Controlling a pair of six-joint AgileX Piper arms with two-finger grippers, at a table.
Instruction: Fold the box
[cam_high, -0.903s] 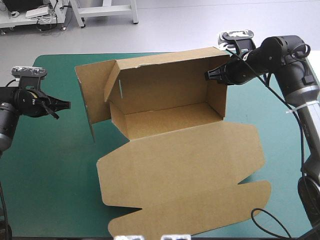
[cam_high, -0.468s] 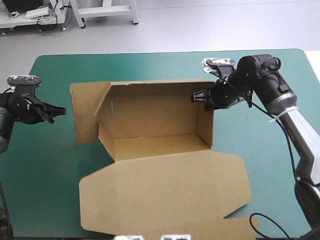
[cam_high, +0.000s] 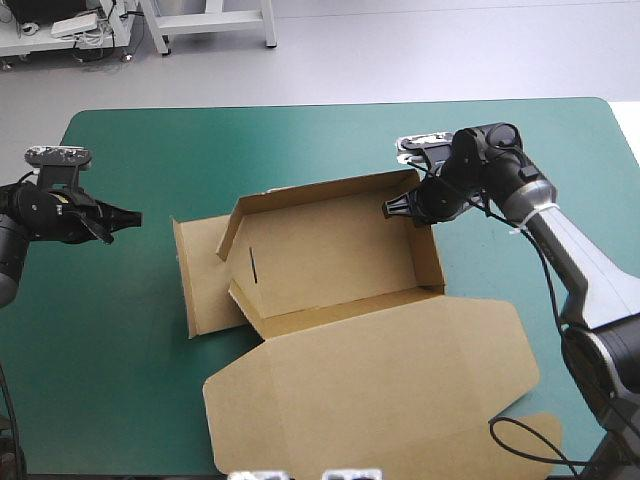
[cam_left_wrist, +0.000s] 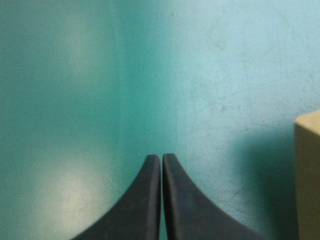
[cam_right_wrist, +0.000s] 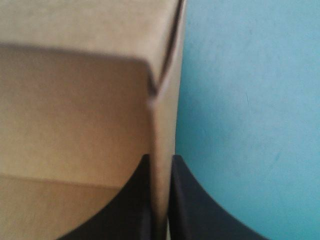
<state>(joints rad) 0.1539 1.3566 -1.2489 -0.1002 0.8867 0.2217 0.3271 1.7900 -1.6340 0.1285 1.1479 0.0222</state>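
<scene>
I see the teal-green counter (cam_high: 330, 140) carrying the brown box (cam_high: 330, 250) at its middle, walls raised and lid flat toward the near edge. My right fingers (cam_right_wrist: 127, 210) pinch its far right wall. My left fingers (cam_left_wrist: 140, 202), pressed together and empty, hang over the counter left of it.

The brown board box (cam_high: 330, 255) lies mid-table on the teal-green cover (cam_high: 110, 350), lid (cam_high: 380, 385) toward the near edge, right gripper (cam_high: 392, 208) at its far right corner, left gripper (cam_high: 135, 217) well apart leftward.

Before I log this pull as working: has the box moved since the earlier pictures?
Yes. The box has slid away from the table's far edge, toward the robot, with the right end effector shut on its wall.
</scene>
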